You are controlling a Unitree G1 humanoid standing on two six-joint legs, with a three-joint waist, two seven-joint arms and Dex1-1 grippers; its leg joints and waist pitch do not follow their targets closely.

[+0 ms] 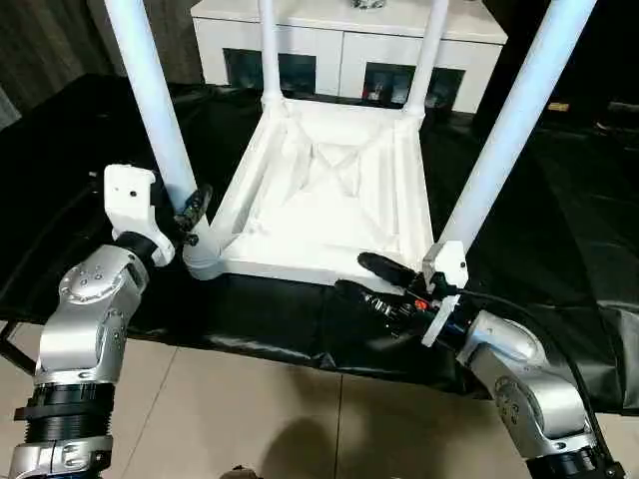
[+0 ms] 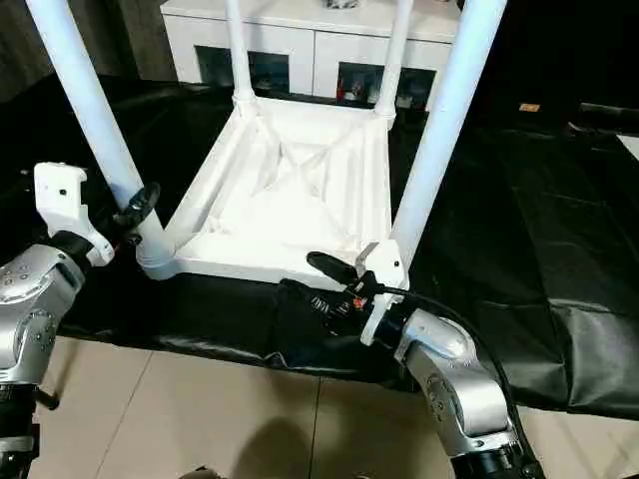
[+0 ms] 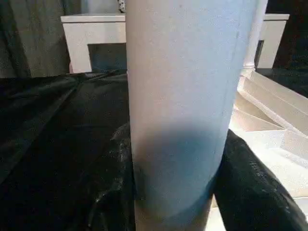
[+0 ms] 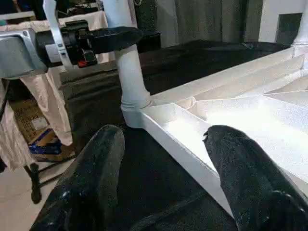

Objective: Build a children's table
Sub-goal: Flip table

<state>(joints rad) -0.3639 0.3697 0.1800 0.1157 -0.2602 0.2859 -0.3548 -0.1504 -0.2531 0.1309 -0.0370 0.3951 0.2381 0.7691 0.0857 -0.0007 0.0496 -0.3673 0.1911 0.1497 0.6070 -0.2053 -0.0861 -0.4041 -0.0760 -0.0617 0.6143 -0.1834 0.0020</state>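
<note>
On the black-draped surface (image 1: 90, 150) the children's table lies upside down: white tabletop (image 1: 329, 200) with its ribbed underside facing up, all four white legs standing upright out of the round corner sockets.

Near-left leg (image 1: 155, 110) rises from the near-left socket (image 1: 203, 257). Left claw (image 1: 190, 218) sits low on this leg, just above the socket. Left wrist view: the tube (image 3: 183, 106) runs between the two black fingers (image 3: 255, 187), one on each side and pressed against it, so the claw is closed around the leg.

Near-right leg (image 1: 509, 130) stands at the near-right corner, leaning slightly away to the right. Far pair, leg (image 1: 268, 50) and leg (image 1: 427, 55), stand at the back corners in front of a white cabinet (image 1: 349, 45) with dark glass doors.

Right claw (image 1: 371, 277) is at the tabletop's near edge, beside the near-right corner, pointing along the edge toward the left. Its fingers (image 4: 96, 178) are spread apart and grip nothing; right wrist view shows the tabletop's near rim (image 4: 178, 144) running between them, contact not certain. Same view shows the left claw on its leg across the table.

Black cover hangs over the front edge of the surface; pale tiled floor (image 1: 250, 409) below.
</note>
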